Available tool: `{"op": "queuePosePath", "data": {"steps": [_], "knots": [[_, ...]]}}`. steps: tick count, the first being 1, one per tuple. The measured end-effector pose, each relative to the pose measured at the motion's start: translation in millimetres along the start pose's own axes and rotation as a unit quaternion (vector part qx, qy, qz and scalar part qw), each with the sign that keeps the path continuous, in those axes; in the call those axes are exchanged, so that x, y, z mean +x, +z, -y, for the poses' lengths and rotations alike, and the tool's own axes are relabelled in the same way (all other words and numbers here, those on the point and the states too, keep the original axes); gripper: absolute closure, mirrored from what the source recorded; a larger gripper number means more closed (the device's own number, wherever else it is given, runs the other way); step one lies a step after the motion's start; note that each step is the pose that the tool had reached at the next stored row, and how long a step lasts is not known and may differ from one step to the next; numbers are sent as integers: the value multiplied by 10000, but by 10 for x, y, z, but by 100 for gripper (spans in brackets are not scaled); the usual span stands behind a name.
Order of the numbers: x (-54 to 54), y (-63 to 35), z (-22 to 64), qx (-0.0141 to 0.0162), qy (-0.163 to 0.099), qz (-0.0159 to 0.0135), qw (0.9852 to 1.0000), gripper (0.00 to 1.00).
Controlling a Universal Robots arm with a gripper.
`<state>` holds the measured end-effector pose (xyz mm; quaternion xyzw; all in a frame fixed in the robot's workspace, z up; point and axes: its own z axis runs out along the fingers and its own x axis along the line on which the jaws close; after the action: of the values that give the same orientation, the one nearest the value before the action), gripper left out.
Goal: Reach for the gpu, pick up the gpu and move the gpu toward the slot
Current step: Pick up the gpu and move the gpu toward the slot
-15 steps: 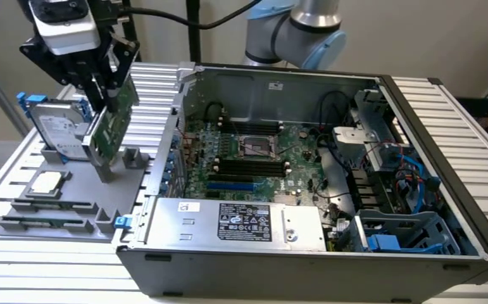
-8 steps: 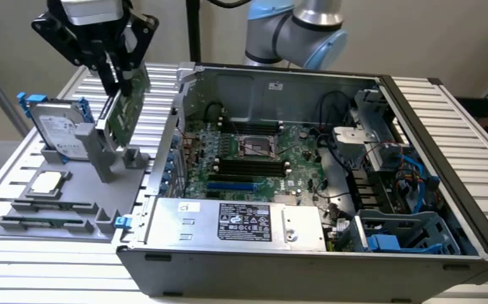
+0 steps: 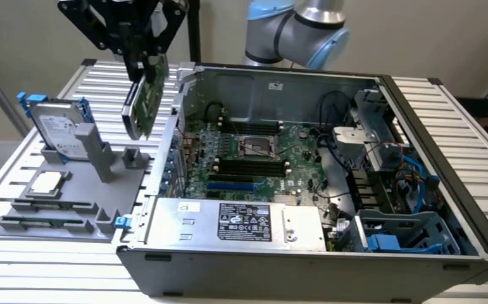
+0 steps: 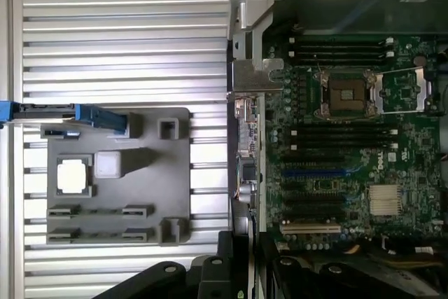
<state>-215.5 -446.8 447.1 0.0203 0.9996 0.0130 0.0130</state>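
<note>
The gpu [image 3: 145, 95], a green card with a silver end bracket, hangs tilted in the air above the grey holder [image 3: 75, 190], just outside the open computer case's wall [image 3: 169, 145] at the exterior view's left. My gripper [image 3: 140, 54] is shut on its upper edge. In the wrist view the gpu [image 4: 246, 166] appears edge-on and dark, with its silver bracket [image 4: 253, 78] over the case wall, and my gripper [image 4: 241, 271] is clamped around it. The motherboard [image 3: 261, 158] lies inside the case with its blue expansion slot [image 4: 315, 171] and a white slot [image 4: 310, 227] uncovered.
On the grey holder stand a silver hard drive with blue clips [image 3: 58, 126], a square processor chip [image 3: 45, 182] and memory sticks [image 3: 45, 206]. The power supply [image 3: 235, 221] and a blue drive cage [image 3: 404, 234] fill the case's front. A slatted metal table [image 4: 119, 40] lies underneath.
</note>
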Motion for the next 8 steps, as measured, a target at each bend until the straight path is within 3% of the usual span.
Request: {"op": "queuePosePath", "data": {"steps": [8], "knots": [[-364,4,-15,-10,1,-26,10000,74]]}}
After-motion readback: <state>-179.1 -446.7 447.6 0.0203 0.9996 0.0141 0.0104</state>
